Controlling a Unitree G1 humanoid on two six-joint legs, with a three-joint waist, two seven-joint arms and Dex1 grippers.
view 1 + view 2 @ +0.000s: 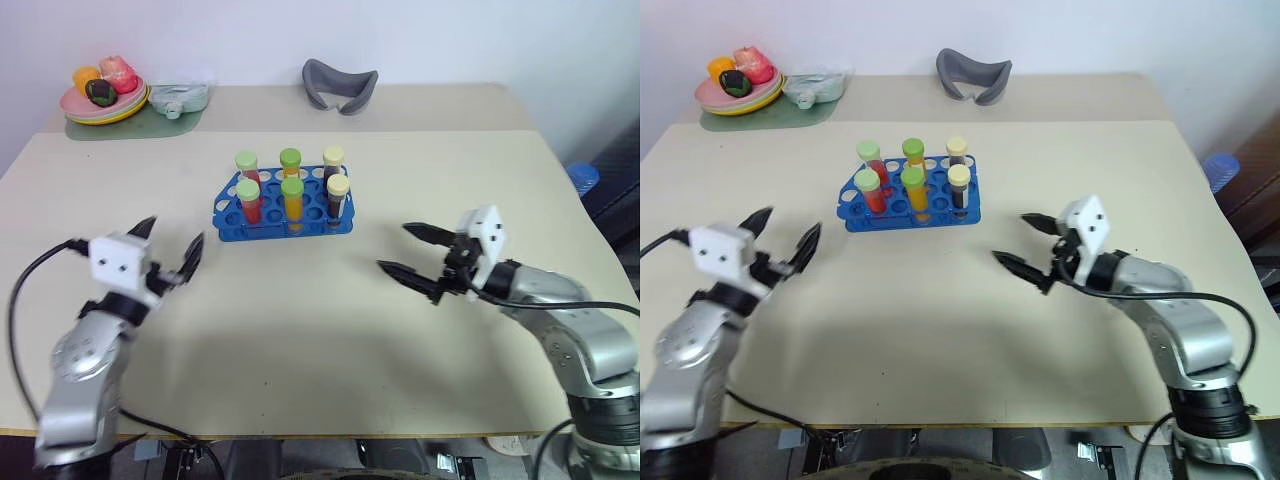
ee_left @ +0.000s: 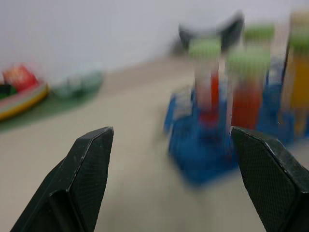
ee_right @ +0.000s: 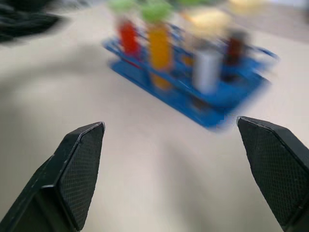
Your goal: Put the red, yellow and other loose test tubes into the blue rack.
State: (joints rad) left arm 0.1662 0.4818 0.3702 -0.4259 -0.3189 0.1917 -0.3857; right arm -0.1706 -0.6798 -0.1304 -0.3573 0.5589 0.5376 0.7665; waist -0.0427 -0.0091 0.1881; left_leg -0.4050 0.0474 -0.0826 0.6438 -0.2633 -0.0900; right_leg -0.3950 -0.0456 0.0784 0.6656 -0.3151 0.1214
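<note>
Broadly, a smooth beige matte table point(image 1: 300, 330) meets a pale wall. The blue perforated plastic rack point(image 1: 281, 212) stands mid-table, holding six upright capped tubes point(image 1: 293, 200). Left gripper point(image 1: 172, 248) and right gripper point(image 1: 414, 251) hover empty either side, black fingers spread wide.

The blue rack point(image 1: 283, 213) sits mid-table, holding six upright tubes point(image 1: 293, 200) in two rows: two green-capped red ones on the left, two green-capped orange ones in the middle, two cream-capped dark ones on the right
</note>
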